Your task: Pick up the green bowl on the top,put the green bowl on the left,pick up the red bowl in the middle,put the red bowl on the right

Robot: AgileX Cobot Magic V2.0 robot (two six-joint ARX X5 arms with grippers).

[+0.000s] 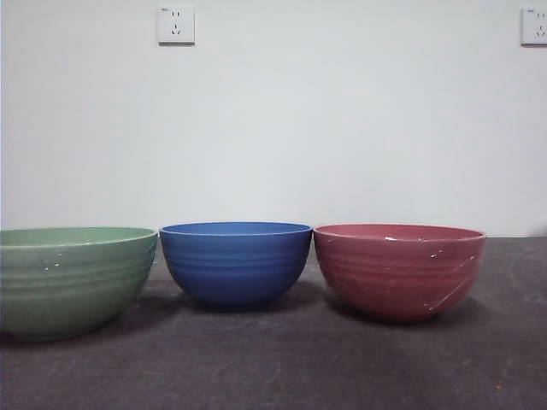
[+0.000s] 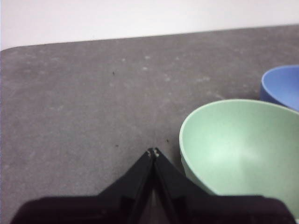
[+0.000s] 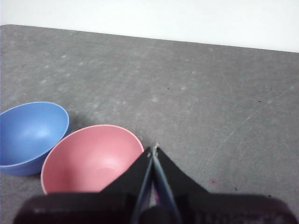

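Three bowls stand upright in a row on the dark grey table. The green bowl (image 1: 73, 278) is on the left, the blue bowl (image 1: 235, 260) in the middle, the red bowl (image 1: 397, 269) on the right. My left gripper (image 2: 153, 152) is shut and empty, above the table just beside the green bowl (image 2: 243, 149). My right gripper (image 3: 153, 150) is shut and empty, above the table just beside the red bowl (image 3: 91, 158). Neither gripper shows in the front view.
The blue bowl also shows in the left wrist view (image 2: 282, 86) and the right wrist view (image 3: 28, 133). A white wall with two sockets (image 1: 176, 25) stands behind the table. Bare table surface (image 1: 282, 367) lies in front of the bowls.
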